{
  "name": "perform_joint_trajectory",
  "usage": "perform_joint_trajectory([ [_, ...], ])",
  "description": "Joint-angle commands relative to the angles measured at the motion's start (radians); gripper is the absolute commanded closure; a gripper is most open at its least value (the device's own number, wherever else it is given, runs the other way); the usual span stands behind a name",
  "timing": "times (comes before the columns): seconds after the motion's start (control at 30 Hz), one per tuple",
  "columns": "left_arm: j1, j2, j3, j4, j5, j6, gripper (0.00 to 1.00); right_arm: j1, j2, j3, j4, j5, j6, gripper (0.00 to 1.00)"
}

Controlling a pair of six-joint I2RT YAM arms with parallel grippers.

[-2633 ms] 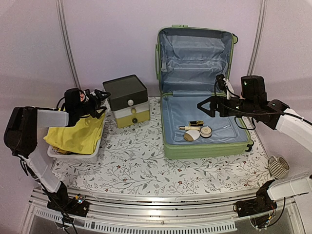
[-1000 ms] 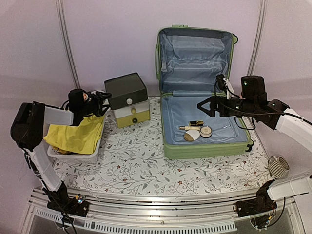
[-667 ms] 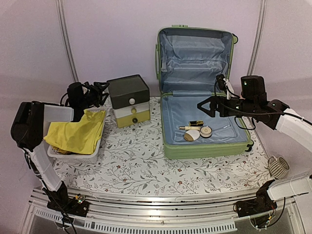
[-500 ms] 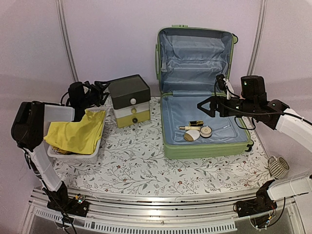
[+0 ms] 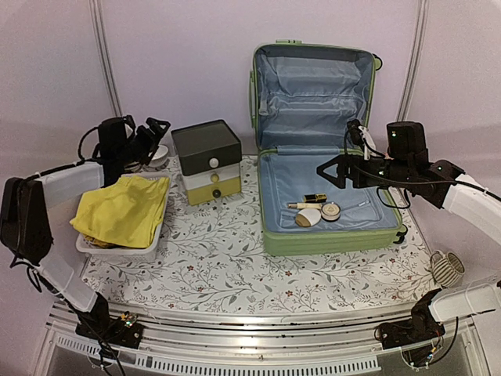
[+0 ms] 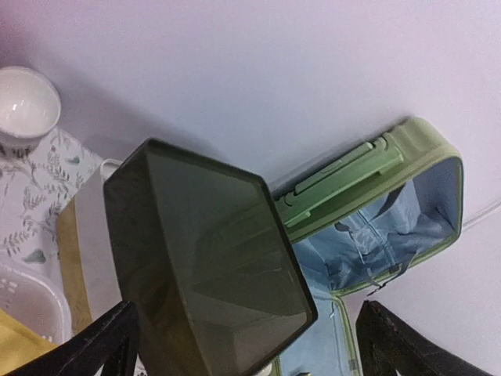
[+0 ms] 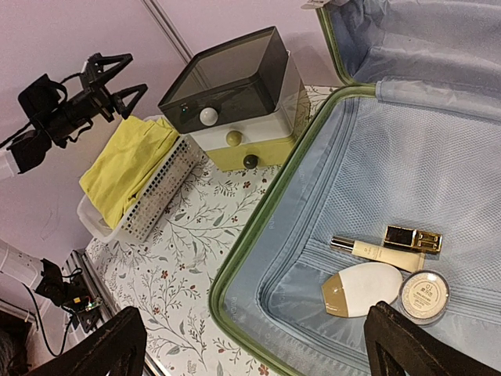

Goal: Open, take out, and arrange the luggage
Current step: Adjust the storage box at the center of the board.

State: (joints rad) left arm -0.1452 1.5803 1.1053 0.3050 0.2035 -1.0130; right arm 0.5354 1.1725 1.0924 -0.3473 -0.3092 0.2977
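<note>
The light-green luggage lies open at the back right, its lid standing up against the wall. On its pale blue lining lie a gold case, a cream tube, a white-and-gold oval compact and a round compact. My right gripper hovers open above the luggage base with nothing between its fingers; in its wrist view the right gripper looks down over the near left rim. My left gripper hangs open and empty above the basket's far end, beside the drawer box.
A white mesh basket at the left holds a yellow cloth. A dark-lidded white-and-yellow drawer box stands between basket and luggage. A white bowl sits behind the basket. A coiled white object lies at the right edge.
My left gripper has risen back away from the basket; the cloth now lies flat in it. The right arm has not moved.
</note>
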Motion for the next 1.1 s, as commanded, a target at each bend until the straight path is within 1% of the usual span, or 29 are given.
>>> perform_joint_trajectory([
  [0.0, -0.062, -0.091, 0.069, -0.125, 0.057, 0.458, 0.02, -0.007, -0.016, 0.009, -0.011, 0.005, -0.013, 0.01],
  [0.07, -0.107, -0.091, 0.120, -0.224, 0.089, 0.694, 0.02, -0.008, -0.015, 0.014, -0.012, 0.006, -0.018, 0.01],
  [0.1, -0.130, -0.076, 0.163, -0.300, 0.093, 0.789, 0.02, -0.008, -0.014, 0.016, -0.013, 0.004, -0.020, 0.01],
  [0.2, -0.164, -0.021, 0.305, -0.478, 0.123, 1.017, 0.04, -0.007, -0.009, 0.026, -0.016, 0.001, -0.022, 0.01],
  [0.3, -0.182, -0.007, 0.340, -0.533, 0.170, 1.169, 0.06, -0.008, -0.005, 0.030, -0.018, -0.005, -0.022, 0.01],
  [0.4, -0.204, 0.011, 0.363, -0.569, 0.170, 1.294, 0.06, -0.008, -0.008, 0.031, -0.019, -0.003, -0.019, 0.01],
  [0.5, -0.241, 0.064, 0.414, -0.664, 0.150, 1.428, 0.08, -0.007, -0.008, 0.031, -0.022, 0.002, -0.019, 0.01],
  [0.6, -0.298, 0.117, 0.452, -0.723, -0.015, 1.511, 0.08, -0.008, -0.007, 0.031, -0.025, 0.004, -0.019, 0.01],
  [0.7, -0.326, 0.151, 0.463, -0.728, -0.109, 1.569, 0.06, -0.008, -0.005, 0.032, -0.025, 0.004, -0.018, 0.01],
  [0.93, -0.331, 0.213, 0.529, -0.733, -0.217, 1.588, 0.06, -0.008, -0.015, 0.028, -0.030, 0.008, -0.020, 0.01],
  [1.07, -0.332, 0.241, 0.540, -0.733, -0.260, 1.636, 0.06, -0.006, -0.020, 0.020, -0.030, 0.008, -0.019, 0.01],
])
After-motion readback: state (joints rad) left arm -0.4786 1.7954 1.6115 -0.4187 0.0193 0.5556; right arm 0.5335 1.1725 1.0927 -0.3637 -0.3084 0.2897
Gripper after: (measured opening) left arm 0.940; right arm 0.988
